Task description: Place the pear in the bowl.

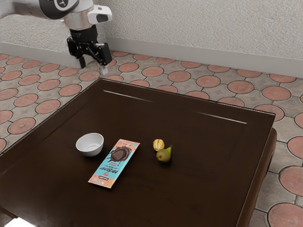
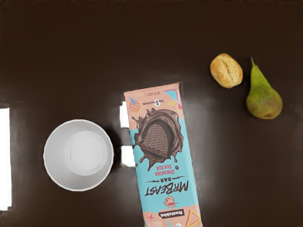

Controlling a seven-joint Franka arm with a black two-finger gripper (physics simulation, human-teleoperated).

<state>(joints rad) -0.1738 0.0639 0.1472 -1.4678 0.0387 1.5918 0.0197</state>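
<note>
A chocolate bar point(image 2: 163, 151) separates bowl point(image 2: 78, 155) from pear point(image 2: 264, 97) and roll point(image 2: 226, 71), the tool point(image 1: 93, 68) gaping.

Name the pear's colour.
The pear is green with a brownish blush, clearest in the wrist view.

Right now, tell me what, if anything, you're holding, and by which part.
Nothing: my gripper is open and empty. The pear lies on the table.
</note>
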